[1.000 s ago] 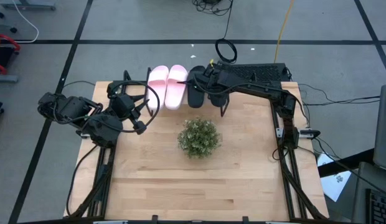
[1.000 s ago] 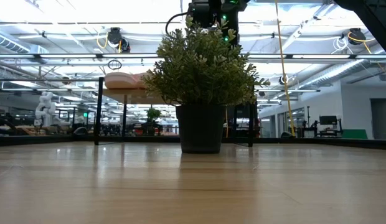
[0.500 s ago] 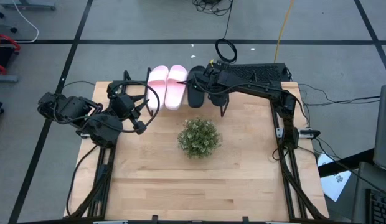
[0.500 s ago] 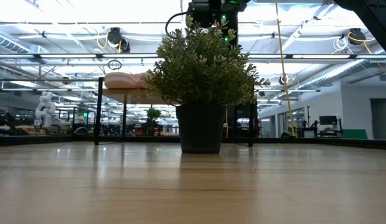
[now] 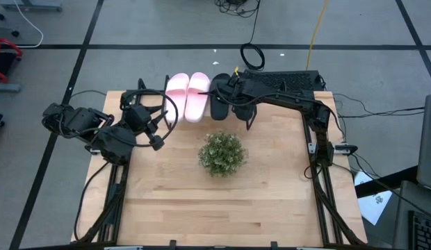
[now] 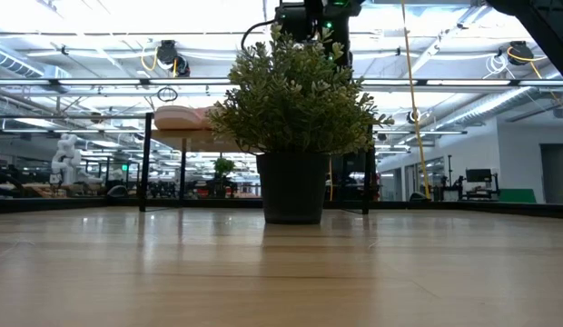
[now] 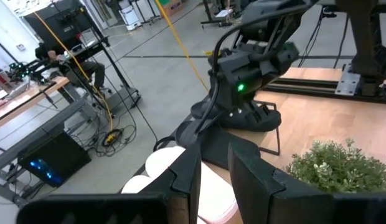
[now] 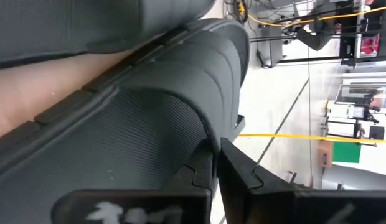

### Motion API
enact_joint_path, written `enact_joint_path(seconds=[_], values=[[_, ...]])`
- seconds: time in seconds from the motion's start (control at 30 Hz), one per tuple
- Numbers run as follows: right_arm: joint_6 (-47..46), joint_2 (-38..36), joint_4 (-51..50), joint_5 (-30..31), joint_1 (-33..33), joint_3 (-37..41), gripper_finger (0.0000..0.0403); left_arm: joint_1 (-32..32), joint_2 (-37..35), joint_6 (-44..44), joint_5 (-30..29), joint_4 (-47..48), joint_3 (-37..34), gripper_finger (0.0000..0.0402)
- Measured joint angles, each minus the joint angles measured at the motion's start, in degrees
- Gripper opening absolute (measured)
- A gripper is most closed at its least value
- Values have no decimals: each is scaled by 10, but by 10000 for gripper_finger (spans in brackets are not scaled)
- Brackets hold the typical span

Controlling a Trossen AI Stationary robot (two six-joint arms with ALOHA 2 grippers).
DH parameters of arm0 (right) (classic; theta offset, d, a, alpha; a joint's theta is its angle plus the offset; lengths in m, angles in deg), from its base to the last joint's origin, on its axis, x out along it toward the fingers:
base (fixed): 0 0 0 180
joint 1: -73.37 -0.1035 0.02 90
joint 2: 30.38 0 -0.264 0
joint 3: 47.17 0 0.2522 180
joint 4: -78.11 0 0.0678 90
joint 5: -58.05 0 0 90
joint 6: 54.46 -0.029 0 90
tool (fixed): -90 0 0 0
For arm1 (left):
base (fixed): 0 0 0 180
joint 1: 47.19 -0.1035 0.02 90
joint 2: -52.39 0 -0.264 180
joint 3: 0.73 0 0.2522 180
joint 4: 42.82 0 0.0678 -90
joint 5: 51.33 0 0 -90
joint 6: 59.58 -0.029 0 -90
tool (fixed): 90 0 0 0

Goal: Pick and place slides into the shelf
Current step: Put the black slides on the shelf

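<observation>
From overhead, both pale pink slides (image 5: 186, 96) lie side by side on the shelf (image 5: 201, 118) at the far edge of the desk (image 5: 215, 201), with a black slide (image 5: 219, 97) just beside them. The right claw (image 5: 236, 94) sits over the black pair; the left claw (image 5: 158, 141) waits near the desk's left side, well apart from the plant (image 5: 222, 153).

At desk level, the plant (image 6: 295, 100) hides most of the shelf (image 6: 163, 136); a pink slide (image 6: 179, 117) shows on its top.

The left wrist camera shows its claw (image 7: 213, 171) with fingers nearly together, gripping nothing.

The right wrist camera shows its claw (image 8: 215, 168) pinched almost closed against the ribbed black strap (image 8: 143, 130); I cannot tell whether it grips it.
</observation>
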Motion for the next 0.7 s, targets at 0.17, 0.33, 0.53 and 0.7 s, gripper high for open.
enact_joint_path(seconds=[0.17,0.33,0.53,0.7], values=[[-3,14,7,-1,0,-1,0,0,0,-18,1,-16,0,85],[1,19,17,-1,0,-1,0,0,0,-20,5,-21,0,85],[3,16,33,-14,0,0,26,0,0,-20,6,-21,0,85],[3,15,42,-49,1,0,57,0,0,-20,6,-21,0,85]])
